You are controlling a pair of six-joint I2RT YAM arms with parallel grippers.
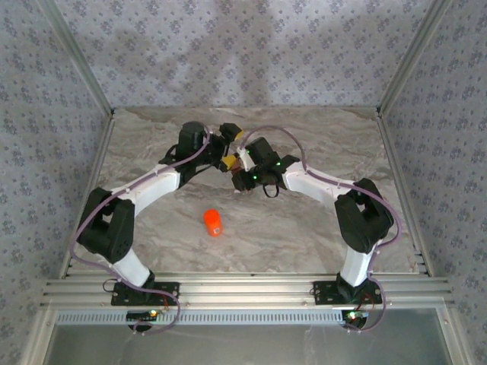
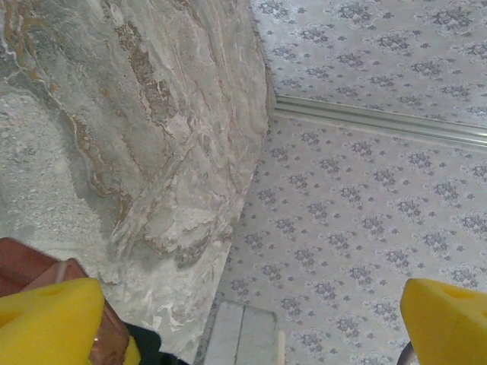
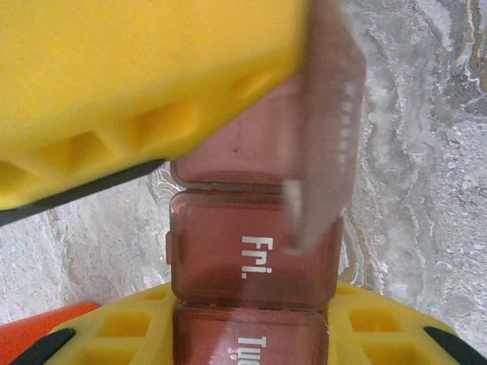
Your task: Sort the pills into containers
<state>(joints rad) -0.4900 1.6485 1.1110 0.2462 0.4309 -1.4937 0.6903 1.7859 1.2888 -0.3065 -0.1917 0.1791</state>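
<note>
1. Orange bottle (image 1: 213, 222) sits alone on the marble table (image 1: 304, 228), centre of the top view, well below both grippers. Its edge also shows at the lower left corner of the right wrist view.
2. Patterned walls (image 1: 228, 46) close in the table on three sides.
3. Both arms meet at upper centre of the top view, with the grippers just beside each other.
4. Left gripper (image 2: 247, 323): released, yellow fingers (image 2: 46, 319) wide apart at the lower corners of its view.
5. Right gripper (image 3: 240, 209): clenched on the pill box (image 3: 251, 251).
6. One finger lies left of "Tue" and the other right of it. The "Fri." compartment sits above them, closed.
7. Top compartment's lid (image 3: 327, 152) stands open, upper right.
</note>
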